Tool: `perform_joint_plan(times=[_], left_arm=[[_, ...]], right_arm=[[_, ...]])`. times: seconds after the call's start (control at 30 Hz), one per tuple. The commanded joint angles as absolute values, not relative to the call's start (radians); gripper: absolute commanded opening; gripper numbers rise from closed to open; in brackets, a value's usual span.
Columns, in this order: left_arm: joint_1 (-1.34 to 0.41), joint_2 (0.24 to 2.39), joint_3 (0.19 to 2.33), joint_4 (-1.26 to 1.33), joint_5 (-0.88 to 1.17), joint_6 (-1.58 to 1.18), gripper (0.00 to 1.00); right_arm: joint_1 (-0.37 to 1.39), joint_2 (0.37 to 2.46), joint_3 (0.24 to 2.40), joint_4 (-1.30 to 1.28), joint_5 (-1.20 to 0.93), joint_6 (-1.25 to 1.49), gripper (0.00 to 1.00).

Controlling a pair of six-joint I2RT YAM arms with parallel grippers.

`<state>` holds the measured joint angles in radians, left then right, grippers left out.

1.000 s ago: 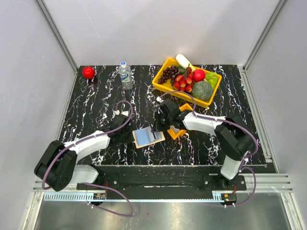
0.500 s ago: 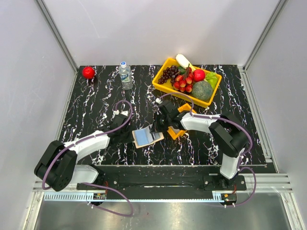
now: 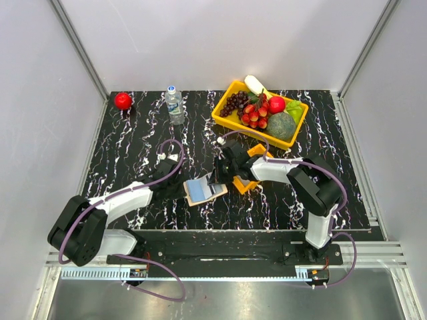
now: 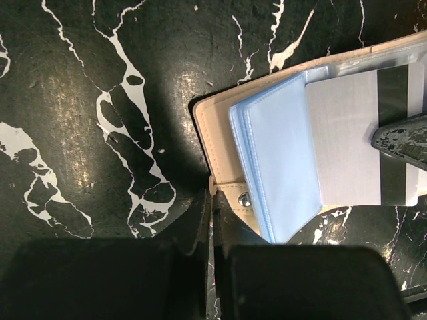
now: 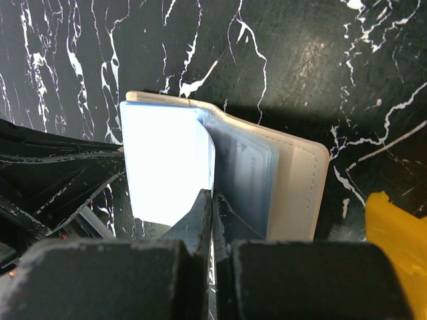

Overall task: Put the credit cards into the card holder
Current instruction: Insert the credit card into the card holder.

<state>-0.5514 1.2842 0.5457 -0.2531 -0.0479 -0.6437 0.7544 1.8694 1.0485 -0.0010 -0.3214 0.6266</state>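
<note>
Card holder is lying open on the desk between the two arms. In the overhead view it is sitting at about 3 o'clock from the left end effector and about 8 o'clock from the right end effector.

Both end effectors are showing closed fingers. The left tips are touching the holder's edge beside its snap tab. The right tips are resting over a silver striped credit card, though a true pinch cannot be told.

In the left wrist view the card is lying on the blue sleeves, its long axis running 12 to 6. The right arm is nearer, so it is probably sliding the card toward 9 o'clock there.
</note>
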Motion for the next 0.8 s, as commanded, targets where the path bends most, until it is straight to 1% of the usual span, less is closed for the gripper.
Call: perform_joint_plan(times=[0.0, 0.13, 0.37, 0.6, 0.77], left_arm=[[-0.546, 1.27, 0.555, -0.224, -0.052, -0.634, 0.0], [-0.546, 1.269, 0.558, -0.232, -0.052, -0.629, 0.0], [-0.546, 1.269, 0.558, -0.232, -0.054, -0.618, 0.0], [-0.546, 1.275, 0.557, -0.227, -0.054, -0.623, 0.0], [-0.546, 1.272, 0.554, -0.229, -0.063, -0.65, 0.0]], right_arm=[[0.761, 1.927, 1.028, 0.029, -0.301, 0.611, 0.0], [0.762, 1.947, 1.043, 0.026, -0.253, 0.601, 0.0], [0.761, 1.974, 1.077, 0.008, -0.229, 0.569, 0.0], [0.767, 1.97, 1.072, 0.008, -0.284, 0.571, 0.0], [0.781, 1.941, 1.023, 0.008, -0.333, 0.569, 0.0]])
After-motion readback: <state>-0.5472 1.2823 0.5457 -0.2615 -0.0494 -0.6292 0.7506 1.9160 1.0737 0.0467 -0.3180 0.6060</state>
